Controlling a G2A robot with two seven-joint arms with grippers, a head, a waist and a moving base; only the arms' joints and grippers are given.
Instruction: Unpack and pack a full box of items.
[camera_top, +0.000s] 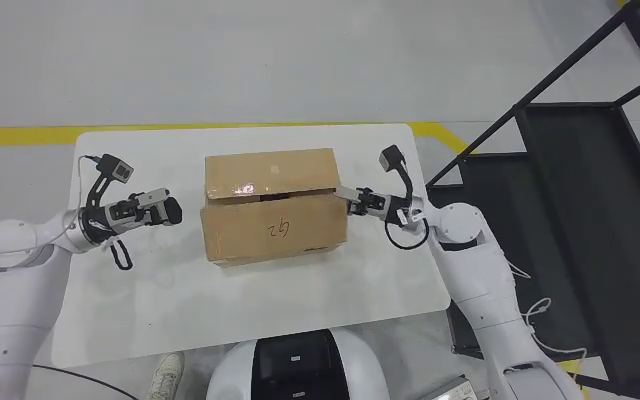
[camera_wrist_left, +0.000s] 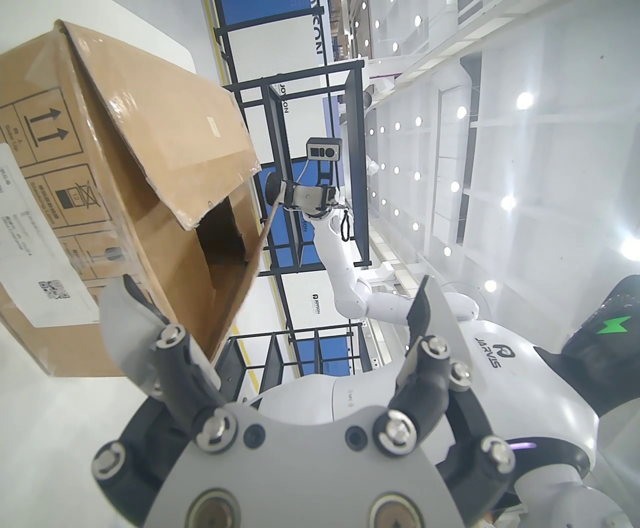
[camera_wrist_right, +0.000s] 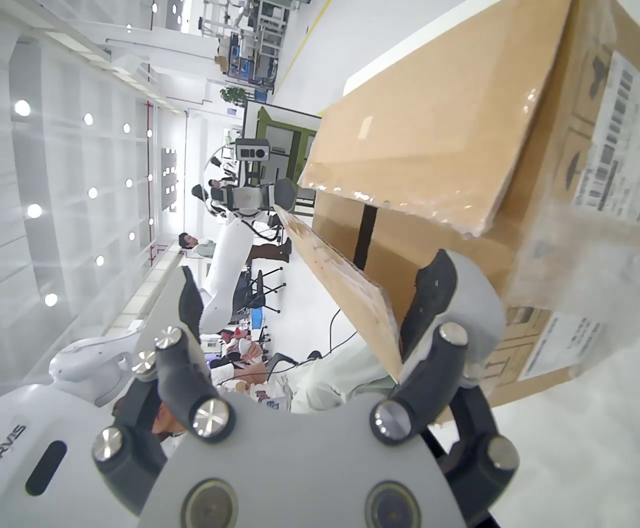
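A brown cardboard box (camera_top: 270, 205) stands in the middle of the white table (camera_top: 130, 290). Its two long top flaps are partly raised, with a dark gap between them. My right gripper (camera_top: 350, 196) is at the box's right end. In the right wrist view that gripper (camera_wrist_right: 315, 280) is open, and the corner of the near flap (camera_wrist_right: 345, 285) lies between its fingers, against one finger (camera_wrist_right: 450, 295). My left gripper (camera_top: 160, 208) hovers left of the box, apart from it. It is open and holds nothing (camera_wrist_left: 272, 295), with the box (camera_wrist_left: 100, 210) ahead of it.
A black metal rack (camera_top: 560, 180) stands just off the table's right side. A yellow line (camera_top: 40, 133) runs along the floor behind the table. Bare tabletop lies in front of the box and to its left.
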